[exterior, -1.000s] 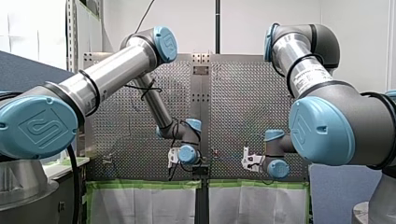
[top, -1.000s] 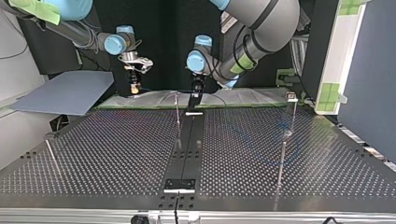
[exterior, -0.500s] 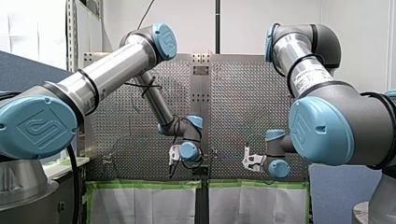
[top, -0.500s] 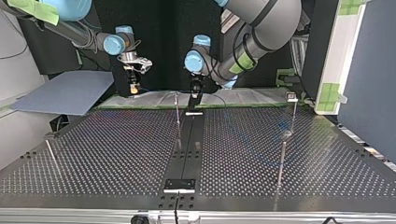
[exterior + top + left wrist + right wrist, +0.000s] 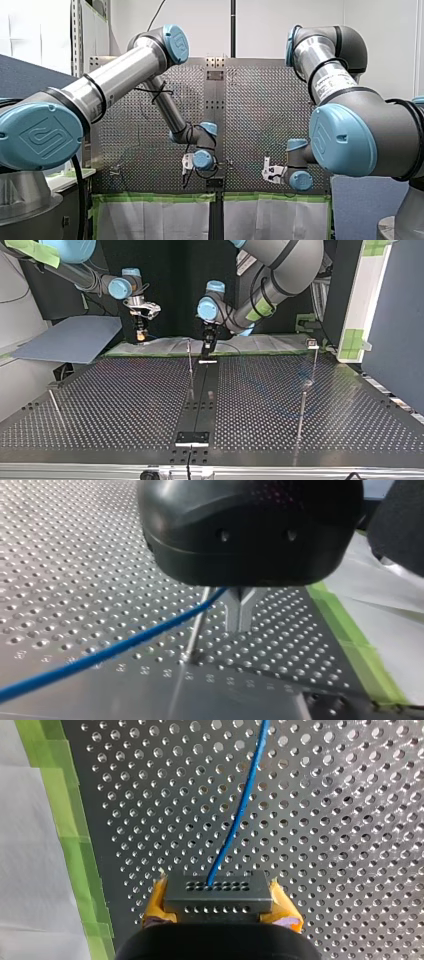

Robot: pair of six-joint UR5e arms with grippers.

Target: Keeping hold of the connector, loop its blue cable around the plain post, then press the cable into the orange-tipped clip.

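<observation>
My right gripper (image 5: 219,914) has its yellow pads shut on a grey connector (image 5: 218,892). The blue cable (image 5: 241,810) leaves the connector and runs ahead over the perforated table (image 5: 350,845). In the left wrist view my black left gripper (image 5: 240,622) has its metal fingers shut. The blue cable (image 5: 100,655) passes close beside them and crosses a thin metal post (image 5: 196,627). I cannot see whether the fingers pinch it. In the top view my right gripper (image 5: 140,334) hangs at the back left, and my left gripper (image 5: 207,344) hangs near the middle post (image 5: 190,365).
Further thin posts stand at the top view's right (image 5: 301,415), back right (image 5: 314,357) and left (image 5: 55,407). A black strip (image 5: 197,405) runs down the table's middle. Green tape (image 5: 70,830) and white sheeting (image 5: 30,845) line the table's edge by the arms.
Both grippers have shifted slightly towards the top view's left. My right gripper still holds the connector, and the left stays shut.
</observation>
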